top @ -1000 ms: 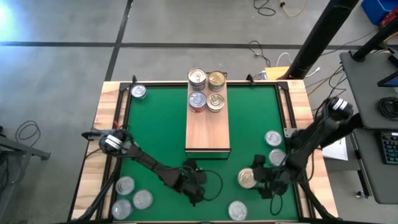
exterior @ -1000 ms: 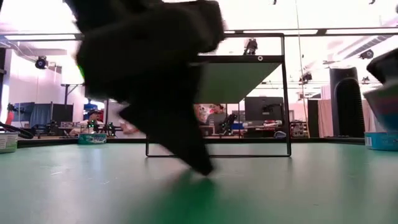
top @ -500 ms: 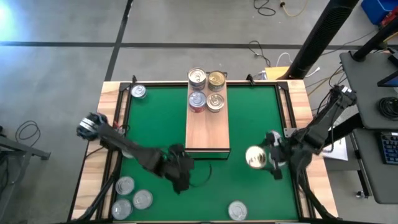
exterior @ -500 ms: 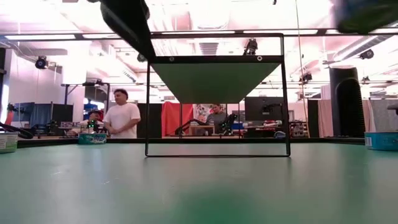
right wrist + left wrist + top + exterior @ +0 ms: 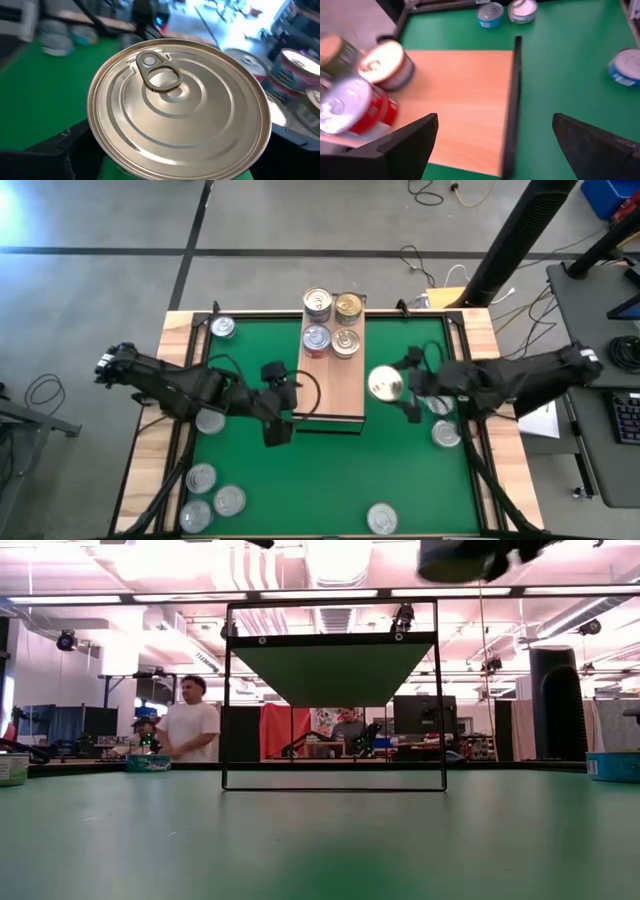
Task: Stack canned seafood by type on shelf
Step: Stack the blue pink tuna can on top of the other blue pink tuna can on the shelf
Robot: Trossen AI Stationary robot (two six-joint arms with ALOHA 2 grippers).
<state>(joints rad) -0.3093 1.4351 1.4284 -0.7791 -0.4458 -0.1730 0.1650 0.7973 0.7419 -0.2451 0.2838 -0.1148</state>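
Note:
The light-wood shelf (image 5: 335, 385) lies at the table's far middle, with four cans (image 5: 332, 323) standing on its far end. My right gripper (image 5: 397, 387) hangs just right of the shelf, shut on a gold-topped can (image 5: 385, 384), which also shows at the top of the low view (image 5: 455, 558). My left gripper (image 5: 283, 415) hovers open and empty off the shelf's near left corner. In its wrist view the shelf's near end (image 5: 465, 100) lies between its fingers. My right gripper pinches the gold-topped can by its side wall, one finger (image 5: 60, 150) on each side below the lid's rim (image 5: 100, 145). The fingers come roughly level from the table's right. The can is lifted clear, lid (image 5: 180, 100) upward and tipped toward the wrist camera.
Loose cans lie on the green mat: one at the far left corner (image 5: 222, 328), three at the near left (image 5: 212, 498), one under my left arm (image 5: 210, 420), one at the near edge (image 5: 380, 518), two at the right (image 5: 443, 430). People stand beyond the table (image 5: 190, 730).
My right gripper has risen from the near right of the mat, carrying the gold-topped can up and toward the shelf's right side. My left gripper, open and empty, has risen from the near middle and gone toward the shelf's near left corner. The shelf's frame has shifted slightly in the low view.

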